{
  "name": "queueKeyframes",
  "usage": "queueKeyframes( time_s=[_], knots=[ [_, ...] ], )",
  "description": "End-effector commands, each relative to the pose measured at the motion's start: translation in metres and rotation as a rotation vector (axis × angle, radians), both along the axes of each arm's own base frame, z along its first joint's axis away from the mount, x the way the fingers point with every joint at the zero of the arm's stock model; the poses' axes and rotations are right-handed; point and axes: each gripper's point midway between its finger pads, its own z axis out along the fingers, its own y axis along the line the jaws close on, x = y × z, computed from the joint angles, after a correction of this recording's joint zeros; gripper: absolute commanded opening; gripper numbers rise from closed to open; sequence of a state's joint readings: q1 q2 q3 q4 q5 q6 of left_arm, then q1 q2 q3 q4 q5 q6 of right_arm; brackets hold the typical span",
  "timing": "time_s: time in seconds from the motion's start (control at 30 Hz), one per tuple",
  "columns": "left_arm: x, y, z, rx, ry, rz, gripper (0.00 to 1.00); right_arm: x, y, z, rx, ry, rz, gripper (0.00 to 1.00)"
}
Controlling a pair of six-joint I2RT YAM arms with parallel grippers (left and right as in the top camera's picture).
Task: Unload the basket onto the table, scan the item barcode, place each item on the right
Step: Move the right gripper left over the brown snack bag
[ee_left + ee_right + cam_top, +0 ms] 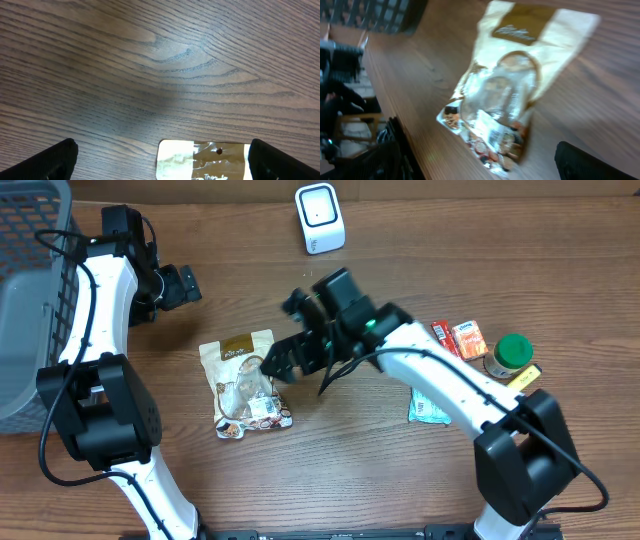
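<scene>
Lying flat on the table point(330, 480), the pouch point(245, 385) sits left of centre in the overhead view, its brown top toward the upper edge of the frame and its clear window facing up. A white label point(265, 408) shows near its lower right corner; the print is too blurred to read.

The right gripper point(280, 360) hangs at the pouch's upper right edge with its fingers spread wide and nothing between them. I cannot tell whether a fingertip touches the bag.

The left gripper point(183, 285) is in the upper left, apart from the pouch, also spread wide and empty; its wrist view catches only the pouch's top edge at the bottom of the frame.

A white scanner point(320, 218) stands at top centre. A grey basket point(30, 300) fills the left edge. At the right lie a red packet point(445, 338), an orange packet point(468, 338), a green-lidded jar point(512, 352) and a teal packet point(428, 408).
</scene>
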State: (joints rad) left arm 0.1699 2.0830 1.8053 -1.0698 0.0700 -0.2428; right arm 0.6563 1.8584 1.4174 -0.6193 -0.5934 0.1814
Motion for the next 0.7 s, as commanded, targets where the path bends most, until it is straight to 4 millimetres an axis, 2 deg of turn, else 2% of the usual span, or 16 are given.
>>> queueKeyframes(
  time_s=[0.0, 0.2, 0.57, 0.67],
  knots=[
    [0.0053, 0.0003, 0.0244, 0.016, -0.062, -0.012, 0.99, -0.0072, 0.013, -0.0001, -0.027, -0.047, 0.013, 1.0],
    [0.0053, 0.0003, 0.0244, 0.016, -0.062, -0.012, 1.0, -0.0148, 0.0218, -0.0027, -0.052, -0.063, 0.011, 1.0],
    [0.0053, 0.0003, 0.0244, 0.016, -0.062, -0.013, 1.0, -0.0147, 0.0194, -0.0048, -0.066, -0.034, -0.022, 1.0],
    [0.0053, 0.0003, 0.0244, 0.016, -0.062, -0.012, 1.0, -0.0072, 0.0145, -0.0066, -0.084, -0.051, -0.048, 1.0]
  ],
)
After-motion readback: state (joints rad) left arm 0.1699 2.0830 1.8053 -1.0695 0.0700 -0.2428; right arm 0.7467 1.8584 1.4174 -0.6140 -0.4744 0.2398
